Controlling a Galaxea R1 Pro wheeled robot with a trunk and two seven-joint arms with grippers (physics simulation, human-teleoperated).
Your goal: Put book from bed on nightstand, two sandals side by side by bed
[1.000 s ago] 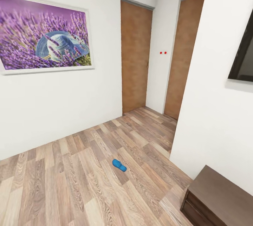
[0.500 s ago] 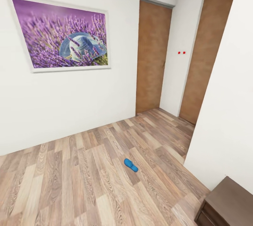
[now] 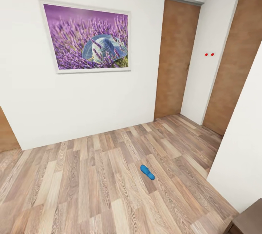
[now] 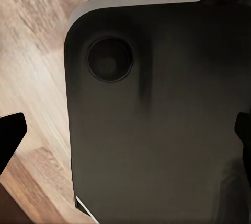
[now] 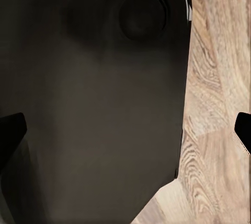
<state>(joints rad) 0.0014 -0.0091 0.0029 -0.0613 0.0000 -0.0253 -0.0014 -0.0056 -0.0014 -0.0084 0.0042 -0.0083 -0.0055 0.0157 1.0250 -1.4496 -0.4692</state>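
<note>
One bright blue sandal (image 3: 147,172) lies alone on the wood-plank floor (image 3: 91,175), a few steps ahead and slightly right of centre in the head view. The book, the bed and the nightstand are out of view. In the left wrist view my left gripper (image 4: 125,132) is open, its dark fingertips (image 4: 10,135) wide apart over the robot's dark base (image 4: 157,104), with nothing between them. In the right wrist view my right gripper (image 5: 125,130) is open in the same way, its fingertips (image 5: 10,127) spread over the base (image 5: 94,88) and the floor.
A white wall with a framed lavender picture (image 3: 89,39) faces me. Two brown doors (image 3: 176,59) (image 3: 236,63) stand at the right. A white wall corner (image 3: 240,161) juts in at the right, with a dark cabinet's corner (image 3: 249,221) below it.
The head view has swung left, so the picture, doors and sandal have slid rightward in the frame. The dark cabinet has almost left the lower right corner. Nothing in the room has moved.
</note>
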